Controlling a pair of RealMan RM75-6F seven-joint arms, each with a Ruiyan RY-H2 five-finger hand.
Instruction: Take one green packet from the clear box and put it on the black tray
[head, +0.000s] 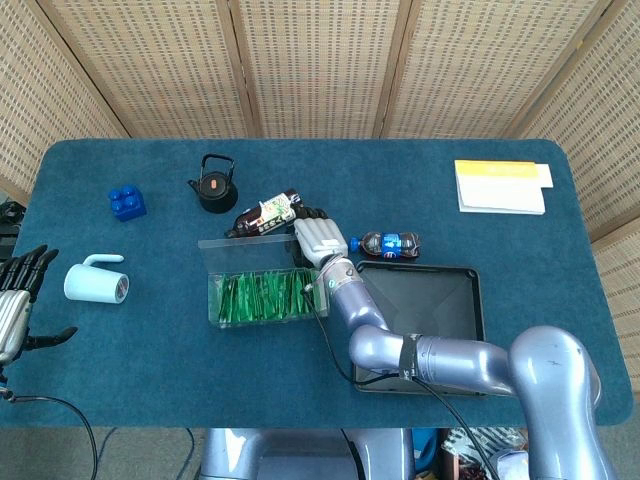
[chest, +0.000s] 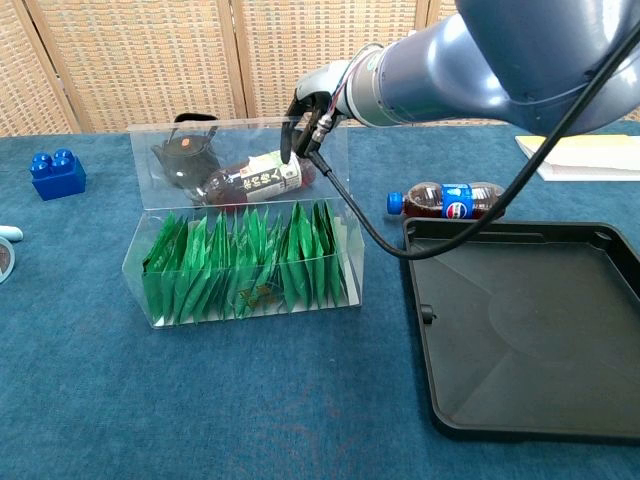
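On the blue tabletop (head: 150, 350) the largest thing is the black tray (chest: 600, 400), lying near and to the right, with nothing on it. Left of it, well apart from its near edge but just beside its left rim in the head view, sits the clear box (chest: 245, 305), its long axis running left to right. The lid (chest: 235, 165) stands raised almost upright along the far side. Inside, the green packets (chest: 240, 265) stand on edge in a row along that same axis, their top edges free now that the lid is up.

The right robot hand (chest: 308, 112) is at the lid's far right upper edge, fingers curled over it and apparently pinching it; the exact contact is hard to make out. The packets lie just below and nearer than this hand. The left robot hand (head: 15, 305) hangs at the far left edge of the tabletop, fingers spread and holding nothing, well apart from the box.

So the right hand is much the nearer, and the tray is on its side too. My judgement: it must let go of the lid, which may fall shut, then come down and nearer to pinch one packet by its top edge.

Behind the box lie a tea bottle (chest: 255, 178) and a kettle (head: 214, 185), and behind the tray a cola bottle (chest: 450, 200).
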